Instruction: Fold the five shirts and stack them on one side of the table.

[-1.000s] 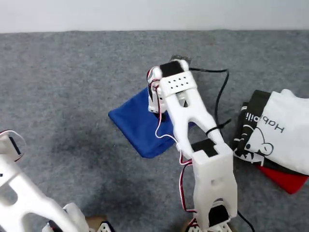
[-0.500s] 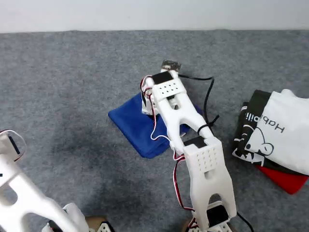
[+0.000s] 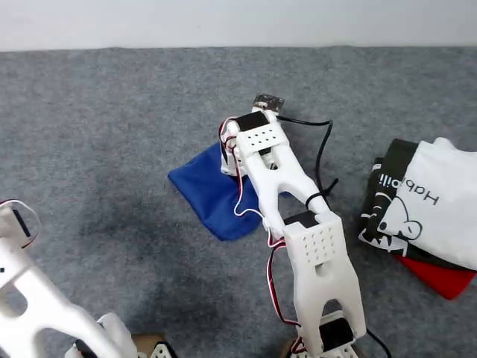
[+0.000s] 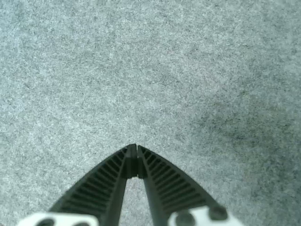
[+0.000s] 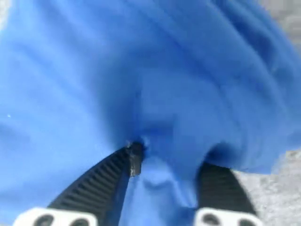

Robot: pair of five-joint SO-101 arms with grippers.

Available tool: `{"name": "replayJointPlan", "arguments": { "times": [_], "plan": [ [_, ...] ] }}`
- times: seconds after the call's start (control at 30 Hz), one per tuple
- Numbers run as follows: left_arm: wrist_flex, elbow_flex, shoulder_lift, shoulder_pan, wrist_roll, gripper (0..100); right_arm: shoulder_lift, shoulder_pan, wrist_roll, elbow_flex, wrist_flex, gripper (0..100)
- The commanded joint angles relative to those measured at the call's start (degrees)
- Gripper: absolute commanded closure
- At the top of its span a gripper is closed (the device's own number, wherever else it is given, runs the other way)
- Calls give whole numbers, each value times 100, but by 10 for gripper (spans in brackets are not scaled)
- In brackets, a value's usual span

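Blue shirt [image 3: 209, 190] pinched in right end effector [image 5: 171, 160] (left end effector [image 4: 136, 157] closed); white shirt [image 3: 440, 224] lettered.

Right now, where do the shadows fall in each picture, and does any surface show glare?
High view: a soft shadow darkens the grey table cover beside the blue shirt; no glare. Left wrist view: a faint dark patch lies beyond the shut left claw. Right wrist view: deep shade fills the shirt's folds where the right claw pinches it.

Plain blue shirt [image 3: 207, 195] — white shirt [image 3: 447, 224] with black print, dark shirt [image 3: 391, 160], red shirt [image 3: 440, 277] — speckled grey table [image 3: 97, 127].
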Motion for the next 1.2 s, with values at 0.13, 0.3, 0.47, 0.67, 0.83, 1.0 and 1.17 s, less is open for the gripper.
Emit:
{"name": "replayJointPlan", "arguments": {
  "times": [0.13,0.3,0.47,0.67,0.83,1.0,1.17],
  "plan": [
    [-114,-22,-141,-9,18,995,154,110,299,62,110,990],
    [-114,-22,-149,0,18,995,-382,330,1116,62,541,991],
    [-114,-22,-149,0,18,995,-1349,576,2110,62,1077,991],
    [-176,-13,-114,97,26,995,-2281,1086,3587,62,1666,991],
    [-185,-13,-114,475,53,995,-2914,1525,4343,62,2009,991],
    [-185,-13,-114,668,62,995,-3802,2000,4976,97,2026,991],
    [-193,-13,-114,695,62,994,-4497,2607,5591,105,2035,991]
  ]
}}
